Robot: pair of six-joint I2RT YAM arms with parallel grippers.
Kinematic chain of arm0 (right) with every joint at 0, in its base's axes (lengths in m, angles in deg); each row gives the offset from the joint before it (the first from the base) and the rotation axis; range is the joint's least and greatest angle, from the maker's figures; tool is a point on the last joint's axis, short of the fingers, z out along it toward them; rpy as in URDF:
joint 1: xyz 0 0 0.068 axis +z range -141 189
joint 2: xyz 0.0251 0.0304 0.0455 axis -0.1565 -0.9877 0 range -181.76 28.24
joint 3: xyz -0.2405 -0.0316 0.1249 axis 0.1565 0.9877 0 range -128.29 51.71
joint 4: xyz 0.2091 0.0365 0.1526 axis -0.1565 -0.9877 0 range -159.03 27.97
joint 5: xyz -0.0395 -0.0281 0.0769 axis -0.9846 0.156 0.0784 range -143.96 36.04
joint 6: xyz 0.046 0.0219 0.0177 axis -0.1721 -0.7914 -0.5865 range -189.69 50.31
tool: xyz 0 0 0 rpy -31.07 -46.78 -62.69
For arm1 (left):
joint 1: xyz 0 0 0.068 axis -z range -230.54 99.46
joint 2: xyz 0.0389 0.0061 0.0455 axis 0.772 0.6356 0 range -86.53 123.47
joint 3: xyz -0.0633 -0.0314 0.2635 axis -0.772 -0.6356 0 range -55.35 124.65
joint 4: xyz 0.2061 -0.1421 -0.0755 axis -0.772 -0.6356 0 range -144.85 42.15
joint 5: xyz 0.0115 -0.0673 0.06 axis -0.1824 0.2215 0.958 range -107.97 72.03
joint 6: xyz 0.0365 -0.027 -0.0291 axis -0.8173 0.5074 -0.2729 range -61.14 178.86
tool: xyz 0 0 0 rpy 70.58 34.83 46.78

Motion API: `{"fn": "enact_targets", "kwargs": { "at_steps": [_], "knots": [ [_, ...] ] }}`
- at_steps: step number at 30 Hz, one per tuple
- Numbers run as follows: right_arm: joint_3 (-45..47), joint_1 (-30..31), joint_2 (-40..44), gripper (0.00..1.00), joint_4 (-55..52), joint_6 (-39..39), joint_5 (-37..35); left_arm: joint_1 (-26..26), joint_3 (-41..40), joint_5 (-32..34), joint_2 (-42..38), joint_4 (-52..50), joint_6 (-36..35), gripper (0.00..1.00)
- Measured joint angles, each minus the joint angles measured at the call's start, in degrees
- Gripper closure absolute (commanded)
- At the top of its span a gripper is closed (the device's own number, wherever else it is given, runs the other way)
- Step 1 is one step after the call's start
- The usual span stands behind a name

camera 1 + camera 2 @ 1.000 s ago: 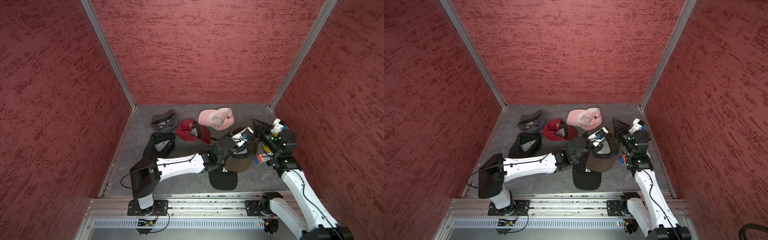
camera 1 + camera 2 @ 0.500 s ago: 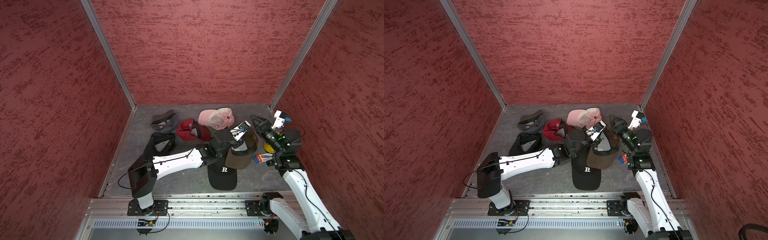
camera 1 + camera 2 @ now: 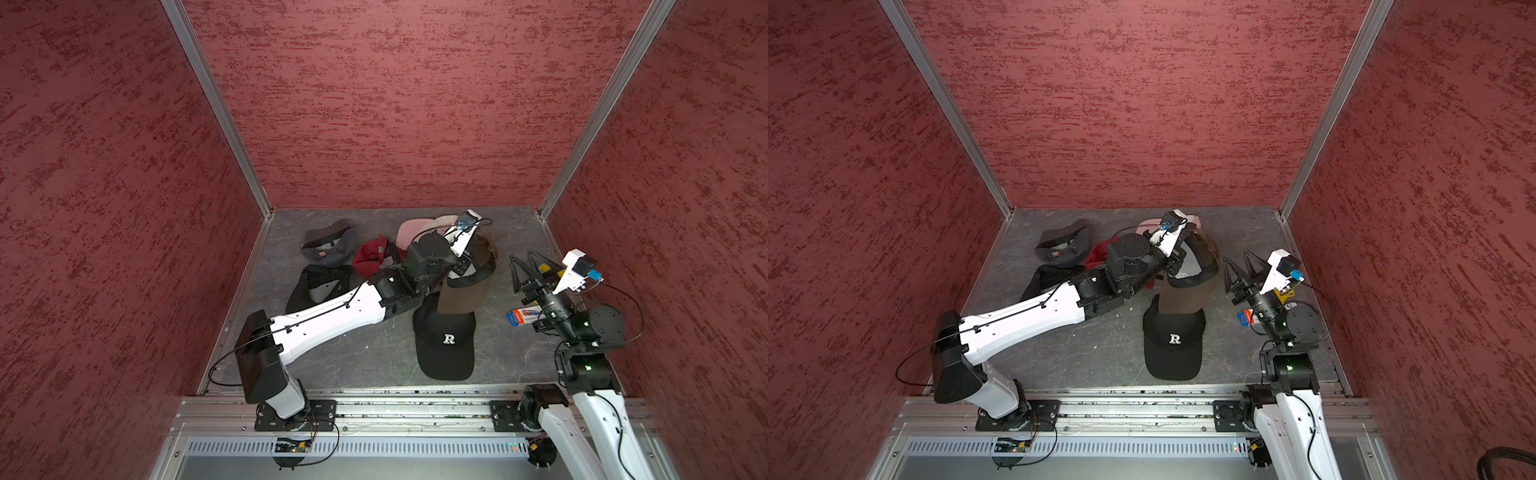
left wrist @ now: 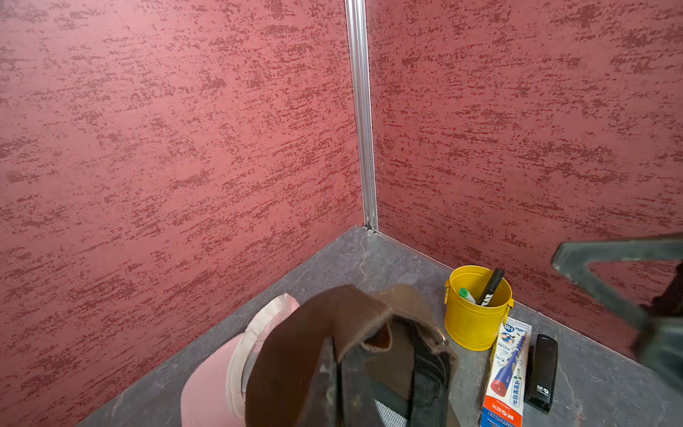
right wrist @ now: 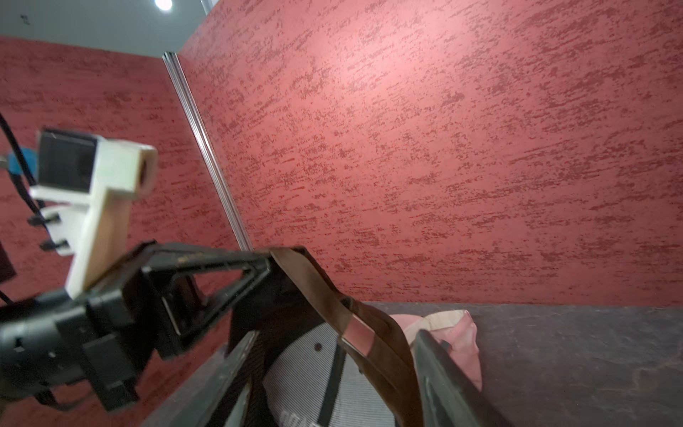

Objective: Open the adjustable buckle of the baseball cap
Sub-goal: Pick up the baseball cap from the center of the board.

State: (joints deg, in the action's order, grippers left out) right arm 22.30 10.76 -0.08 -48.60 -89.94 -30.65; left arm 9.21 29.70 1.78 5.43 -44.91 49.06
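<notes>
Reaching in, two arms [image 3: 332, 320] work among six caps: left gripper [image 4: 337, 355] clenched on the strap [image 5: 314, 292] of the brown cap [image 3: 461, 295], hanging mid-floor over the black R cap [image 3: 444, 340]; right gripper [image 3: 523, 264] spread, clear of it; one yellow bucket [image 4: 476, 321], one pencil box [image 4: 508, 369]

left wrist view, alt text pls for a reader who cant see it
The left claw, shut, pinches the brown cap's strap in the foreground. Beyond it sit a pink cap, a yellow bucket holding markers, a pencil box and a black stapler.
</notes>
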Motion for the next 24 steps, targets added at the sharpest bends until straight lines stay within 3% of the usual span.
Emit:
{"fn": "enact_targets", "kwargs": {
  "at_steps": [7,16,24],
  "knots": [
    [5.7,0.0,-1.1,0.35,2.8,3.9,1.6,0.0,0.1,-0.3,-1.3,-3.4,2.5,1.0],
    [6.2,1.2,-4.5,0.37,6.3,7.9,5.1,0.8,1.9,-0.4,-2.0,-5.6,4.3,1.0],
    [6.2,2.6,-11.0,0.5,10.3,10.0,4.4,1.6,2.8,-1.7,-2.8,-6.0,6.2,1.0]
  ]
}}
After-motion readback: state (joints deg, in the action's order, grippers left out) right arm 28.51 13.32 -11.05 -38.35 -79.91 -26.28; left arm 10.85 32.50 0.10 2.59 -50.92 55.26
